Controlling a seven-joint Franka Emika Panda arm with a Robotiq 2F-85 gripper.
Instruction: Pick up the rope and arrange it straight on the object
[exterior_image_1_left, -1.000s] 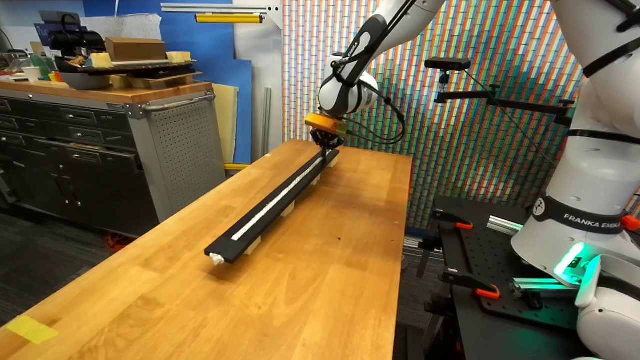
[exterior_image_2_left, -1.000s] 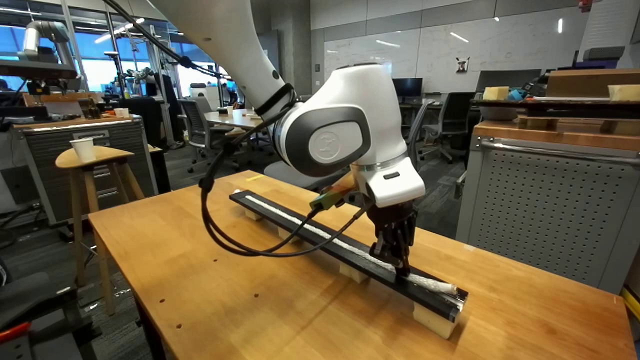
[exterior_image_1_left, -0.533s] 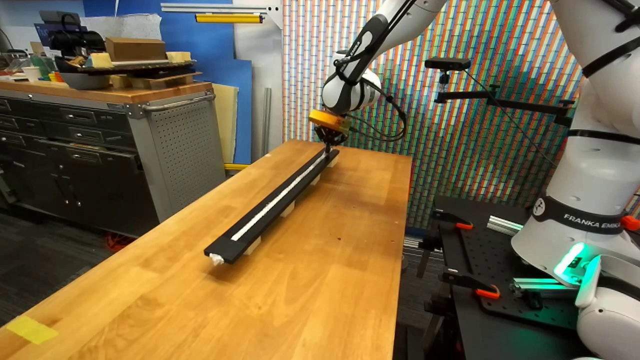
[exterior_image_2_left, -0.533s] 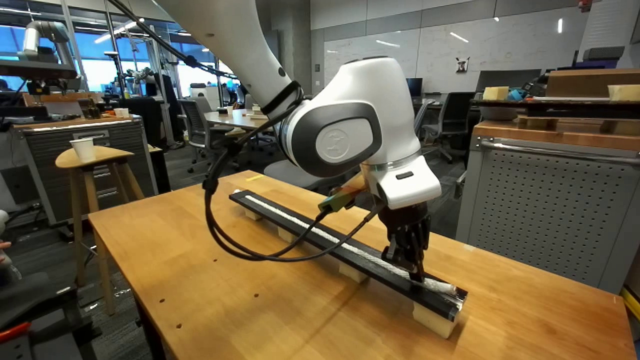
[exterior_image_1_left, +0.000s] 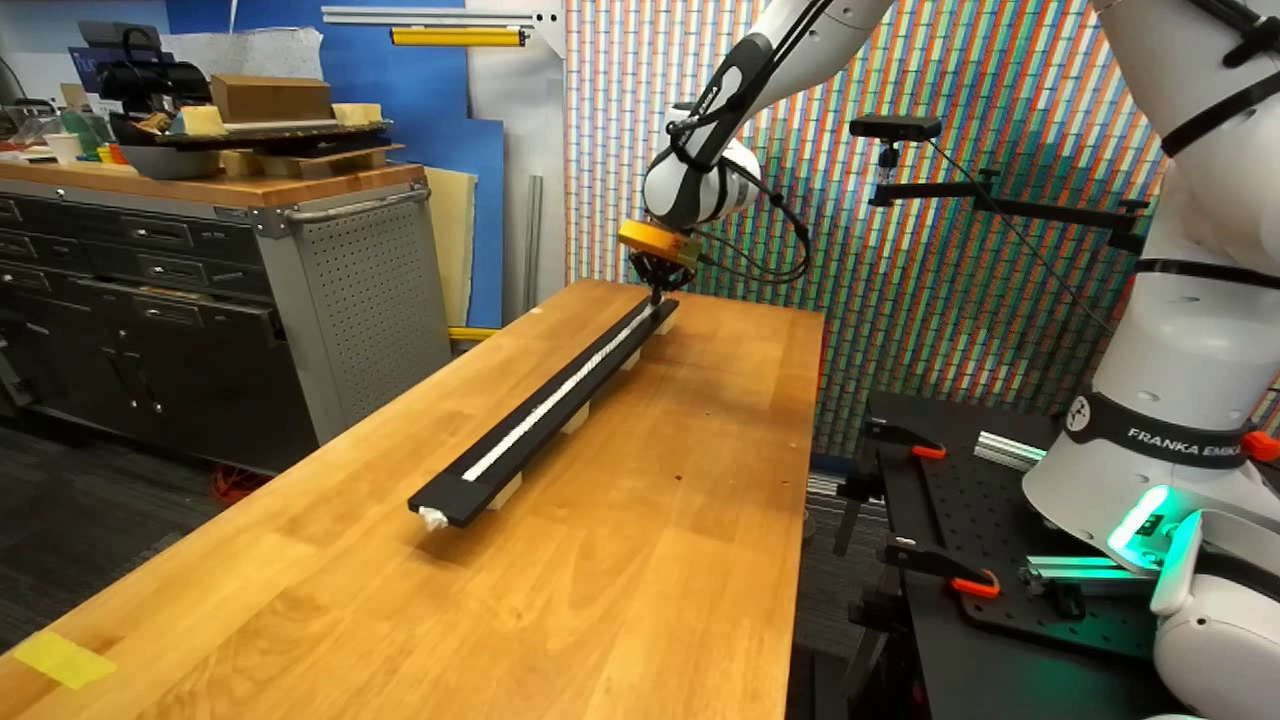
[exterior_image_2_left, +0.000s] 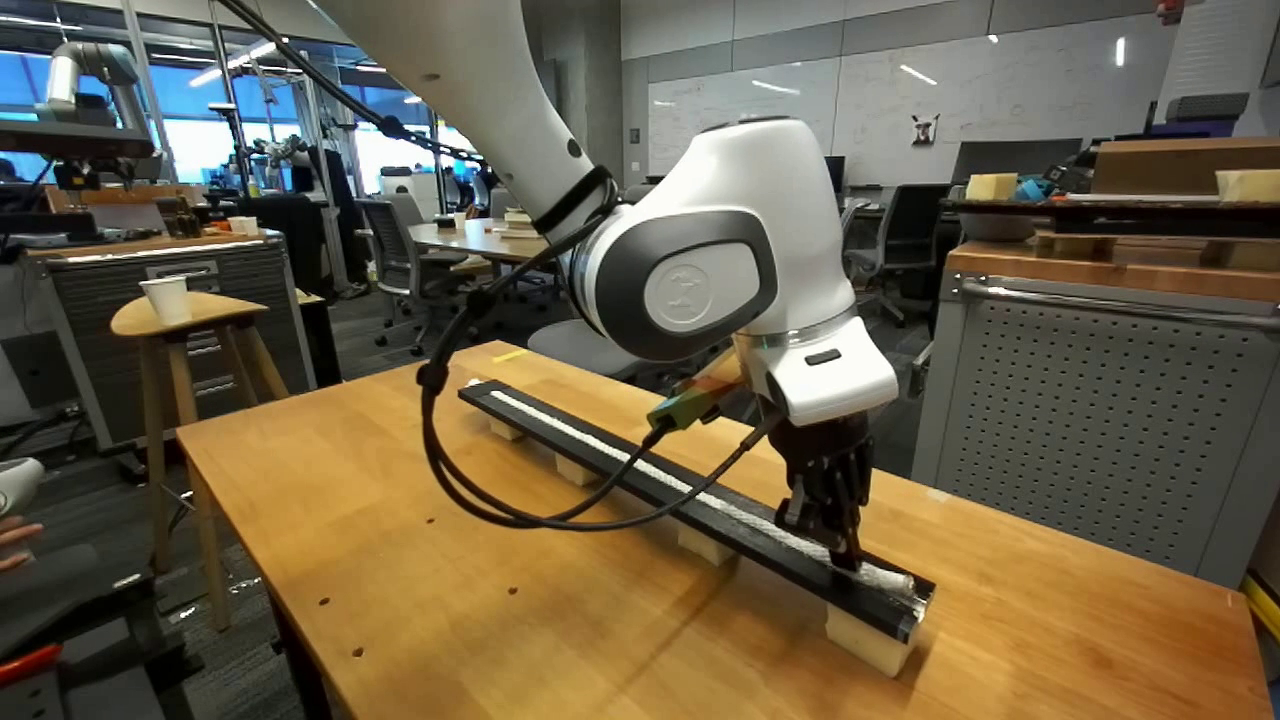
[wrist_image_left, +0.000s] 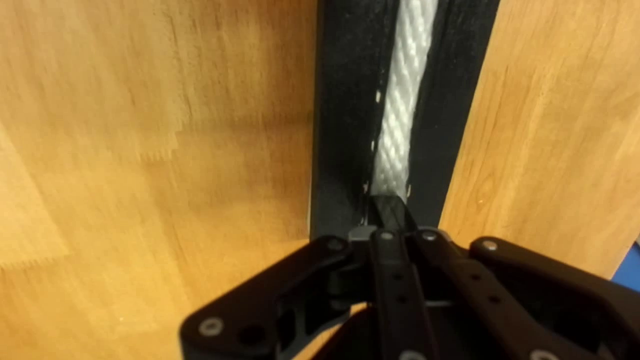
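Observation:
The black bar (exterior_image_1_left: 440, 494) lies along the wooden table, raised on small blocks; it also shows in an exterior view (exterior_image_2_left: 780, 562) and the wrist view (wrist_image_left: 345, 125). The white rope (exterior_image_1_left: 600, 357) lies nearly straight along the bar's middle groove; it also shows in an exterior view (exterior_image_2_left: 745, 515) and the wrist view (wrist_image_left: 401, 100). Its loose end sits slightly raised near the bar's end, beyond my gripper. My gripper (exterior_image_2_left: 847, 562) points down with its fingertips together on top of the rope (wrist_image_left: 392, 205), near that end. The rope directly under the fingertips is hidden.
Pale blocks (exterior_image_2_left: 868, 640) support the bar. A white tuft (exterior_image_1_left: 433, 517) sticks out at the bar's opposite end. Black cables (exterior_image_2_left: 560, 520) loop from the arm over the table. Yellow tape (exterior_image_1_left: 65, 658) marks a table corner. A hand (exterior_image_2_left: 15, 540) shows at the edge.
My gripper has moved along the bar towards its nearer end, over the rope, with fingers staying together. The rope and the bar look the same. A hand has come into an exterior view's edge.

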